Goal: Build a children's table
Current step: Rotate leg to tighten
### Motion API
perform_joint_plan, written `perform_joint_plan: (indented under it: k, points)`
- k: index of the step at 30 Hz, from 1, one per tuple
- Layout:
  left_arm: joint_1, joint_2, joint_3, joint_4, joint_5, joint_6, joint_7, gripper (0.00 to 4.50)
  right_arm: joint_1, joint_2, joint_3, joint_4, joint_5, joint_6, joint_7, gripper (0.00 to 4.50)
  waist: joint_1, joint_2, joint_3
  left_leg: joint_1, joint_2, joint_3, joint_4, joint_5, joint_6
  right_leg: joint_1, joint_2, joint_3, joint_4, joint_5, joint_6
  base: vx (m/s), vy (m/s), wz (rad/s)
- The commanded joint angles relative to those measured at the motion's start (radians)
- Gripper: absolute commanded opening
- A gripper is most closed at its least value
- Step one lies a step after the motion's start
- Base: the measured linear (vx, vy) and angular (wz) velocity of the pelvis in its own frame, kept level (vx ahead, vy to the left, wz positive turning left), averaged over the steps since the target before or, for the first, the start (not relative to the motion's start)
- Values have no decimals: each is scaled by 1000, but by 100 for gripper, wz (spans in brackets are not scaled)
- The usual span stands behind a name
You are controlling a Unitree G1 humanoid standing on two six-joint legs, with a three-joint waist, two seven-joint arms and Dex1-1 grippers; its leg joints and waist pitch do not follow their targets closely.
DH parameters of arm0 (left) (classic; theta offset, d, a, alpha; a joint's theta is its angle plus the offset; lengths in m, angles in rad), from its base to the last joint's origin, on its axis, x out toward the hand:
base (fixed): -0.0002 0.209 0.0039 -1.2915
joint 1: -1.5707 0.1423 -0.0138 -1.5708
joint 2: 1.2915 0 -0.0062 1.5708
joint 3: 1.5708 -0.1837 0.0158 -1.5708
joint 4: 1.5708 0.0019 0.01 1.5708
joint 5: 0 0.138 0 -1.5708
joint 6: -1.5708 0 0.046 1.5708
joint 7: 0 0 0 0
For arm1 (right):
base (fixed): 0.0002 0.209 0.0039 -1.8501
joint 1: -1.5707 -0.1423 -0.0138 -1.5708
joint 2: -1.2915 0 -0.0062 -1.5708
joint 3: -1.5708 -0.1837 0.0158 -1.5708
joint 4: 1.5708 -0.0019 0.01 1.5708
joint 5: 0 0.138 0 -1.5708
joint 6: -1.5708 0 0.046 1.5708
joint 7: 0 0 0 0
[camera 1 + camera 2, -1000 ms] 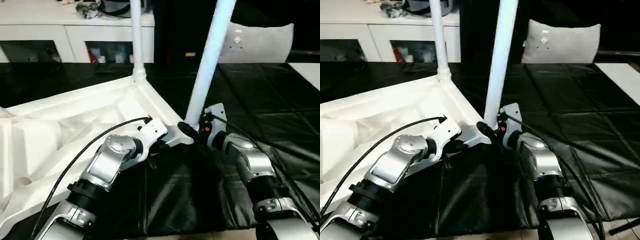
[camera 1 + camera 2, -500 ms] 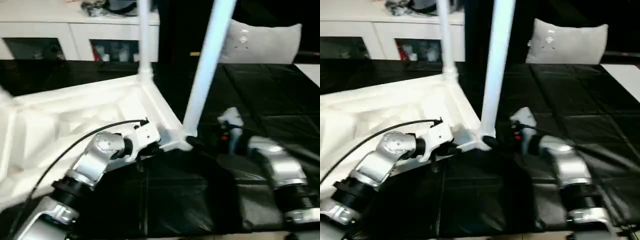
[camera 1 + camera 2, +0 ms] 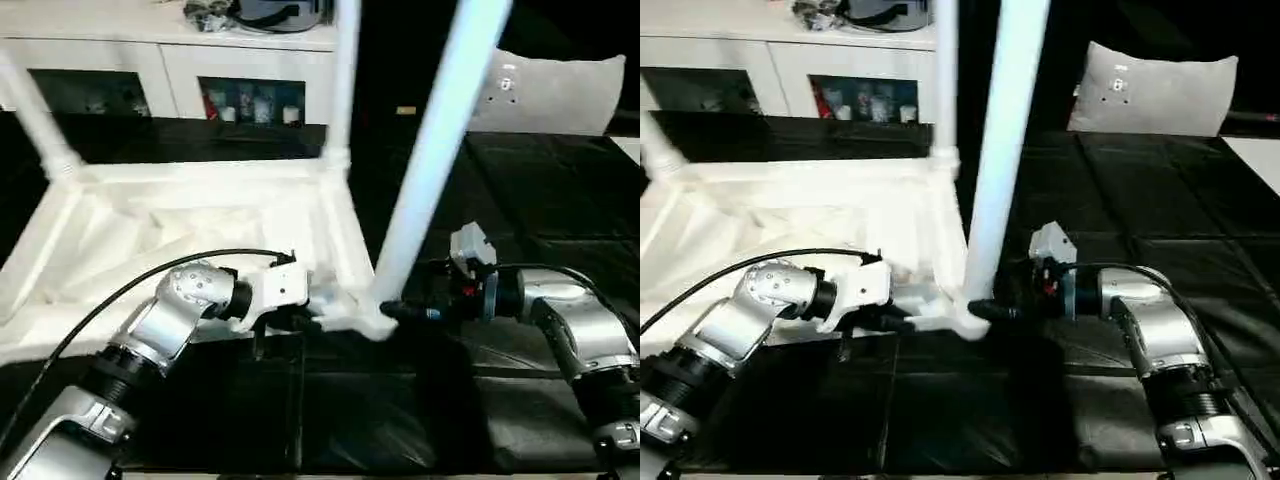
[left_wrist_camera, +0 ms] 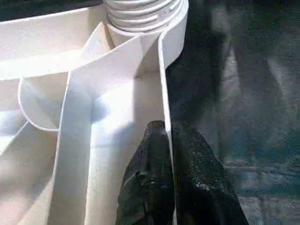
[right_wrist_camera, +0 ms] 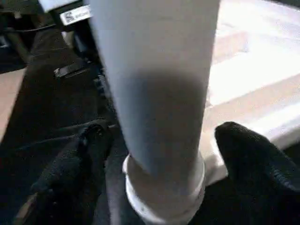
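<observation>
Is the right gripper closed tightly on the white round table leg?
No, the right gripper stands open, its two black fingers apart on either side of the white round table leg without pressing it.

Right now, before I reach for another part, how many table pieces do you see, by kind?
Table top: 1
Legs standing upright at its corners: 3
Total: 4 pieces

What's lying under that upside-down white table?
The table top rests on a black floor covering that spreads out around it. Whatever lies directly beneath the top is covered.
</observation>
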Motion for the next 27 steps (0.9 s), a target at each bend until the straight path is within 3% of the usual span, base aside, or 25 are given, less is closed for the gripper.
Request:
perform_joint_plan:
  k: [1,5,12,17,21,22,23,24,26,27]
  points:
    - [-26,2,-35,-2,11,-35,-38,0,-14,-4,7,12,-5,2,16,347,-3,-2,-57,2,51,-8,-66,-145,66,54,-86,53,-80,-263,-177,0,0,0]
    - [-32,-1,-31,13,11,-50,-46,0,-12,-7,21,11,-6,7,34,302,-1,-3,-58,-1,49,-9,-66,-132,63,58,-84,52,-76,-237,-178,0,0,0]
    - [-39,-7,-22,41,4,-66,-44,0,-12,-6,28,16,-5,7,48,245,0,-4,-57,-1,49,-9,-67,-147,55,57,-86,52,-82,-290,-158,0,0,0]
    - [-23,-18,-4,21,-26,-22,-48,0,0,2,26,2,16,33,55,209,2,-4,-59,-1,49,-8,-65,-128,59,58,-85,51,-77,-250,-172,0,0,0]
    - [-20,-52,31,9,-44,49,16,0,21,41,22,-48,41,111,-10,201,0,-5,-56,-1,49,-9,-67,-131,56,58,-85,52,-79,-268,-167,0,0,0]
    - [-19,-64,42,-7,-52,92,37,0,21,65,25,-53,27,149,-72,201,-2,0,-56,-1,49,-10,-68,-137,51,57,-85,51,-79,-280,-166,0,0,0]
    - [-18,-83,54,-33,-59,157,71,0,19,99,25,-55,1,191,-168,200,-7,-3,-53,-1,47,-10,-69,-160,42,56,-85,50,-87,-330,-152,0,0,0]
    - [-17,-89,57,-43,-60,179,83,0,19,110,23,-55,-9,198,-201,200,-9,1,-51,2,46,-12,-73,-171,26,54,-85,50,-89,-368,-143,0,0,0]
    - [-19,-106,64,-53,-53,230,121,0,16,137,13,-46,-18,209,-259,200,-19,-1,-50,2,43,-15,-75,-196,13,54,-87,47,-97,-435,-117,0,0,0]
    - [-24,-140,77,-58,-40,295,188,0,4,193,-7,-21,-34,228,-369,200,-29,-2,-50,-2,44,-15,-76,-197,6,56,-87,50,-96,-443,-110,0,0,0]
